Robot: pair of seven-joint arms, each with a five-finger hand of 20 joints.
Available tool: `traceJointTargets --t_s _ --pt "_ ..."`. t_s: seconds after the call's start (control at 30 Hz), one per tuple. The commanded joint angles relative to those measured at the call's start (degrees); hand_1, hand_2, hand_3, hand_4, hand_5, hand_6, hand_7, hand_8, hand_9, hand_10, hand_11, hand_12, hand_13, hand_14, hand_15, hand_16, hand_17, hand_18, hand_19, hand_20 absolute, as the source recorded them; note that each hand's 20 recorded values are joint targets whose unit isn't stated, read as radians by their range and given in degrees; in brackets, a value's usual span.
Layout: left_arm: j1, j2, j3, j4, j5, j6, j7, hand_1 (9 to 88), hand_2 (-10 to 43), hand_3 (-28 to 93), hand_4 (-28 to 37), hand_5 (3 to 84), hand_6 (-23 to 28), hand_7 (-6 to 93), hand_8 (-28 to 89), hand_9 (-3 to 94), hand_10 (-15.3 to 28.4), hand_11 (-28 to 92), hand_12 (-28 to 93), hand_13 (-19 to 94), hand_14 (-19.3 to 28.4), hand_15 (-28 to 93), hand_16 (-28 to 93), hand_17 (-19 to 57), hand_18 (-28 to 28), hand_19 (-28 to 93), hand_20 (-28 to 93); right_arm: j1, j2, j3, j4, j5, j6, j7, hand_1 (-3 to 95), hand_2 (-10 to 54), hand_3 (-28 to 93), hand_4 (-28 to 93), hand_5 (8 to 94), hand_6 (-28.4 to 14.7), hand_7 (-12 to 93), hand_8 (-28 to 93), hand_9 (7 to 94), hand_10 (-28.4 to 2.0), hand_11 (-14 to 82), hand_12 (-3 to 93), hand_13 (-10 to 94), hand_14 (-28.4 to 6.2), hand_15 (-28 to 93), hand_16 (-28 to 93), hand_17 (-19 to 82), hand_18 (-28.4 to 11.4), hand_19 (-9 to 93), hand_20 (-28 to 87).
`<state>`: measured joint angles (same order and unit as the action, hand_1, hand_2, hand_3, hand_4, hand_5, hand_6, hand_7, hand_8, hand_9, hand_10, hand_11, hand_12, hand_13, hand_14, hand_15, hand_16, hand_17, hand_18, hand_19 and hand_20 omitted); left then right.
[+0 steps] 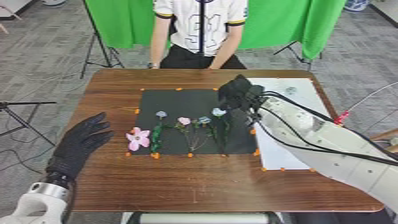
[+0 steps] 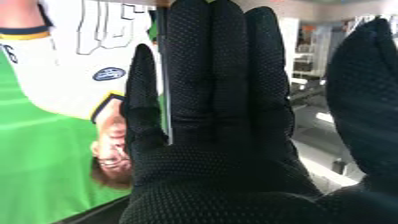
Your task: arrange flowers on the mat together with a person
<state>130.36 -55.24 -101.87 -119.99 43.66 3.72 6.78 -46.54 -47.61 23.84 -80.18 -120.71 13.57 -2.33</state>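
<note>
Right arm (image 1: 342,155), white with black cables, is nearest in the head view, entering from 4 o'clock on the clock face centred on the dark mat (image 1: 182,96). Right hand (image 1: 238,95), gloved in black, is located over the mat's 1 o'clock corner; contact with the mat cannot be determined. Left hand (image 1: 75,147) is positioned off the mat, between 8 and 9 o'clock, with fingers extended and close together.

Flower positions are as follows. Large pink flower (image 1: 138,139): 8 o'clock, at the mat edge. Purplish-blue flower (image 1: 161,114): between 9 and 10 o'clock, green stem directed toward 6 o'clock. Pale pink flower (image 1: 184,121): 9 o'clock, near centre. Grey-blue flower (image 1: 204,120): at centre. Pale blue flower (image 1: 219,112): between 1 and 2 o'clock. Orange markers (image 1: 155,156) line the mat's edges. White sheet (image 1: 281,147) lies at 3 o'clock on the brown wooden table (image 1: 178,185). Green curtain (image 1: 129,25) hangs beyond, at 12 o'clock.

In the right wrist view, the right hand (image 2: 226,175) has straight fingers (image 2: 231,70), narrowly spaced, with the thumb (image 2: 360,95) set wide of them. Green curtain fabric is behind.
</note>
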Motion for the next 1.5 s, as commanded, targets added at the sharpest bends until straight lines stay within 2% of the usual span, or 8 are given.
traceJointTargets --t_s 0.03,0.33,0.57,0.87,0.97,1.13,1.23,1.5 --pt "0.3 -0.46 0.03 0.42 0.23 -0.53 -0.48 25.0 -2.0 70 -25.4 33.7 3.2 22.7 -11 30.2 11.9 28 18 27 14.5 49 -2 -6.4 20.7 51 12 -10.5 3.6 14.6 -8.8 8.8 -2.4 -0.4 21.5 -6.2 88 -28 56.5 2.7 37 -20 62.1 -8.6 32.5 24.6 55 -6.3 47 23 16 -17.0 47 32" --pt "0.8 -0.70 -1.09 -0.12 0.52 -0.95 -0.57 25.0 -2.1 70 -25.3 33.7 3.2 22.8 -11 30.3 12.0 28 18 27 14.6 49 -2 -6.4 20.7 51 12 -38.7 4.4 48.8 -21.0 80.2 -18.2 -9.4 17.9 6.0 90 -25 53.9 -1.6 28 -15 54.3 -13.4 22.6 23.1 44 -10.2 38 23 10 -20.7 39 27" --pt "1.0 -0.36 -1.48 -0.01 0.33 -0.88 1.04 24.3 -2.6 70 -25.5 33.6 3.2 22.7 -11 30.2 12.0 28 18 28 14.6 49 -2 -6.5 20.8 51 12 -59.0 0.0 70.3 -28.8 78.0 -25.7 -7.0 16.4 4.3 89 -24 48.3 -3.8 14 -10 49.3 -14.3 15.7 23.0 42 -11.9 35 23 10 -21.2 42 27" --pt "1.3 -1.33 -1.17 -0.55 0.80 -0.92 1.06 24.2 -2.8 70 -25.7 33.6 3.3 22.6 -11 30.2 12.0 28 18 28 14.6 49 -2 -6.5 20.9 51 12 -77.1 -5.9 80.1 -34.5 75.0 -18.0 -6.3 15.9 2.3 88 -24 47.5 -4.1 14 -8 48.1 -14.4 14.0 23.6 41 -12.2 31 25 10 -21.3 42 27" --pt "1.8 -1.10 -1.15 -0.83 3.59 -0.45 0.45 24.2 -2.8 70 -25.7 33.6 3.2 22.6 -11 30.2 12.0 28 18 28 14.6 49 -2 -6.5 20.9 51 13 -79.2 -9.1 81.5 -36.6 67.3 -16.4 -4.3 16.0 1.9 88 -24 48.5 -3.6 20 -9 47.9 -14.5 14.1 23.7 40 -12.2 31 25 10 -21.4 43 27" --pt "2.2 -1.24 -0.44 -3.04 2.18 -0.69 1.27 24.4 -2.8 70 -25.8 33.6 3.2 22.8 -11 30.2 12.0 28 18 28 14.5 49 -2 -6.5 20.9 51 12 -80.0 -13.8 80.9 -38.8 65.2 -15.7 -3.6 16.2 1.5 88 -24 48.0 -4.5 20 -10 47.8 -14.7 14.4 23.8 40 -12.3 32 25 10 -21.3 43 28" --pt "1.9 -1.42 0.04 -3.93 3.54 -1.39 1.54 24.6 -2.5 70 -25.8 33.7 3.2 22.8 -11 30.2 12.0 28 18 28 14.5 49 -2 -6.4 20.8 51 12 -79.4 -15.7 80.4 -38.7 64.0 -17.3 -2.3 16.2 1.8 87 -25 46.5 -5.2 16 -10 46.6 -14.8 14.1 23.5 40 -12.5 31 25 10 -21.4 44 27" --pt "-0.6 -0.77 0.60 -2.91 5.41 -0.85 0.67 24.9 -2.3 70 -25.7 33.7 3.2 22.7 -11 30.1 12.0 28 18 27 14.4 49 -2 -6.4 20.7 50 12 -79.4 -16.4 81.1 -38.7 62.1 -17.2 -2.0 15.6 3.2 86 -25 41.8 -4.3 11 -8 43.7 -14.6 9.9 22.0 38 -12.8 26 24 12 -22.0 40 23"
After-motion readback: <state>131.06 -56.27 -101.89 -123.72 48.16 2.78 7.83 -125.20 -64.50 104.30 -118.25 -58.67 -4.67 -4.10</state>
